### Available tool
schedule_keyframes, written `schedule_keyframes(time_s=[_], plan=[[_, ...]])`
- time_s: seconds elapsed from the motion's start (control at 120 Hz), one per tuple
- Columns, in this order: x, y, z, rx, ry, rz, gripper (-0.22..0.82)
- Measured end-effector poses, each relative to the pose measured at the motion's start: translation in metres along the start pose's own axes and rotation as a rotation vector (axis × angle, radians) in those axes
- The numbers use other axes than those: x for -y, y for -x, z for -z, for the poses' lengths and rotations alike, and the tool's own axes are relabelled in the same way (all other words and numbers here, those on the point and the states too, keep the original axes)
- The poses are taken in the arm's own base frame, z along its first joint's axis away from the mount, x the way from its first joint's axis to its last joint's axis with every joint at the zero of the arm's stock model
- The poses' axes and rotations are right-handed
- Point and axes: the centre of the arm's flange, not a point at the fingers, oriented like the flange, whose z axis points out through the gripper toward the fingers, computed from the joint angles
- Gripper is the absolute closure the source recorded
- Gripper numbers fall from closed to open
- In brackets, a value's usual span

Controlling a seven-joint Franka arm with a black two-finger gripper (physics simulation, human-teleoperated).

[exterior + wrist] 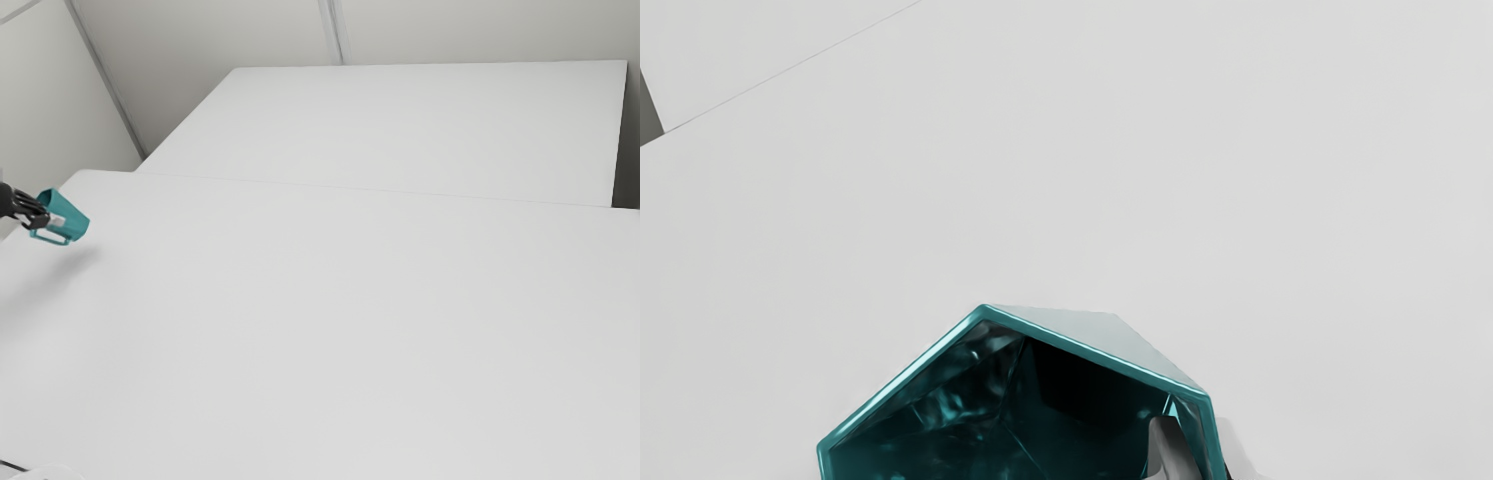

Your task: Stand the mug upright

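At the exterior view's left edge, my gripper is shut on the wall of the teal mug. The mug hangs tilted above the table, its mouth toward my hand and its base slanting down and away; its handle is on the lower side. In the wrist view the faceted mug faces the camera with its open mouth. There my gripper straddles the rim, one finger inside the mug and a dark sliver of the other outside the wall. The mug's lower part is cut off there.
A wide white table spreads below, with a soft shadow under the mug and arm. Another white surface adjoins its far edge. Pale walls stand behind. A dark cable and a pale round object lie at the exterior view's bottom left corner.
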Motion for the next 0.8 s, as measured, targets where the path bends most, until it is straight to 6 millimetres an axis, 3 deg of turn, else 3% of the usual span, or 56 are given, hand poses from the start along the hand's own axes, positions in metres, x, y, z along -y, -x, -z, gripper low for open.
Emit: schedule_keyframes(time_s=[0.25, 0.458, 0.658, 0.8], plan=[[-0.07, -0.023, 0.027, 0.175, 0.031, 0.07, 0.79], [-0.125, -0.037, 0.033, 0.255, 0.047, 0.151, 0.79], [-0.172, -0.056, 0.018, 0.34, 0.083, 0.197, 0.79], [-0.195, -0.079, -0.007, 0.388, 0.112, 0.196, 0.79]])
